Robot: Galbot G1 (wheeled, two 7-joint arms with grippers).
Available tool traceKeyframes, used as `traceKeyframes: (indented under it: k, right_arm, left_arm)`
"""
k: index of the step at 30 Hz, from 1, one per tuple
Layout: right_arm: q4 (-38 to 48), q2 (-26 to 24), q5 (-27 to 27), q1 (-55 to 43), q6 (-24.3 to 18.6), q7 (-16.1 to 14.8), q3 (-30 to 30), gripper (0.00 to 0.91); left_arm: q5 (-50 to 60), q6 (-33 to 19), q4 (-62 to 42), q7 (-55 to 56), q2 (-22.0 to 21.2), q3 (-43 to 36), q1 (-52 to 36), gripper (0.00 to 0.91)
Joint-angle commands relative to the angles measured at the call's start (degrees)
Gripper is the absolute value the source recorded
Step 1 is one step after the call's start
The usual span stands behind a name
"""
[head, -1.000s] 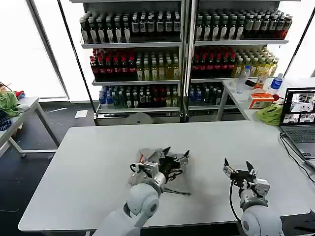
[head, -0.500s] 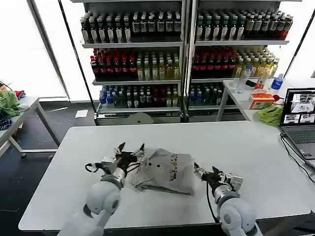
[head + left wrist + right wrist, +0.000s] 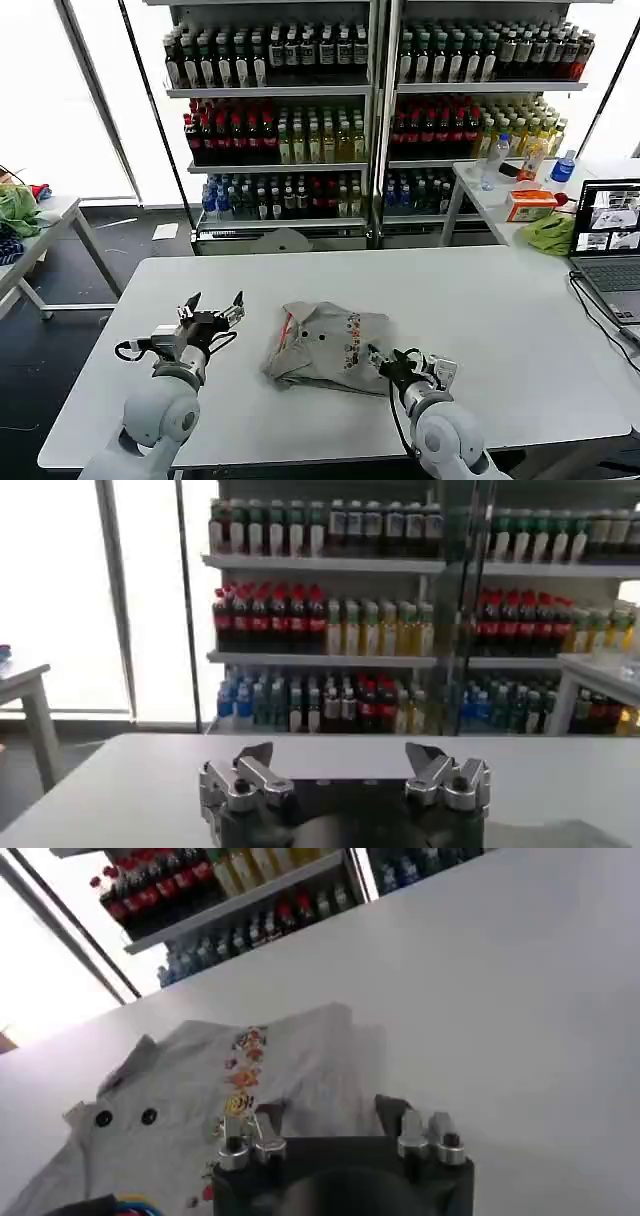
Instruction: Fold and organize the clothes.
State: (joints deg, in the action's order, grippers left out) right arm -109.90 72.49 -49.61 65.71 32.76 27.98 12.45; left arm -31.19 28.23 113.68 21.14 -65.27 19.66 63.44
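Head view: a wide pale tabletop (image 3: 500, 300), mostly bare, with broad free surface to the left, to the right and toward the far edge. One light grey shirt (image 3: 325, 345), loosely folded and rumpled, near the middle of the tabletop, orange collar trim on its left end and a multicoloured print across its top. Left gripper (image 3: 211, 313) raised over bare surface well left of the shirt, fingers spread apart and holding nothing. Right gripper (image 3: 392, 363) low at the shirt's right front corner, fingers parted, tips just at the cloth edge; contact impossible to judge. Laptop (image 3: 607, 240) at the tabletop's right edge, drink shelves (image 3: 370, 110) behind.

Left wrist view: left gripper (image 3: 345, 775) with fingers (image 3: 252, 770) wide apart, bare tabletop (image 3: 120, 780) ahead, far edge and shelves of bottles (image 3: 330, 620) beyond.

Right wrist view: shirt (image 3: 200, 1108) spread just ahead of the right gripper (image 3: 340, 1133), print and two dark buttons facing up. Fingers (image 3: 262, 1123) released, one over the cloth's near edge, the other over bare tabletop (image 3: 520, 1018) beside it.
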Motion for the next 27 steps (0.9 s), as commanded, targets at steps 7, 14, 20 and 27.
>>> traceKeyframes:
  k: [7, 14, 20, 27]
  right_arm:
    - [0.62, -1.87, 0.66, -0.61, 0.45, 0.47, -1.69, 0.000]
    - [-0.25, -10.97, 1.46, -2.37, 0.53, -3.21, -0.90, 0.000]
    - [4.38, -18.44, 3.11, -7.96, 0.46, -6.96, 0.01, 0.000]
    - [10.53, -19.16, 12.83, -13.51, 0.28, -12.04, -0.52, 0.000]
  left_arm:
    - [-1.31, 0.49, 1.64, 0.58, 1.33, 5.09, 2.27, 0.907]
    - [-1.26, 0.97, 2.36, 0.76, 1.10, 5.09, 2.80, 0.907]
    - [-1.06, 1.09, 2.61, 0.97, 0.34, 4.82, 3.05, 0.907]
    - [-1.04, 1.15, 3.35, 0.98, -0.41, 4.95, 3.31, 0.907]
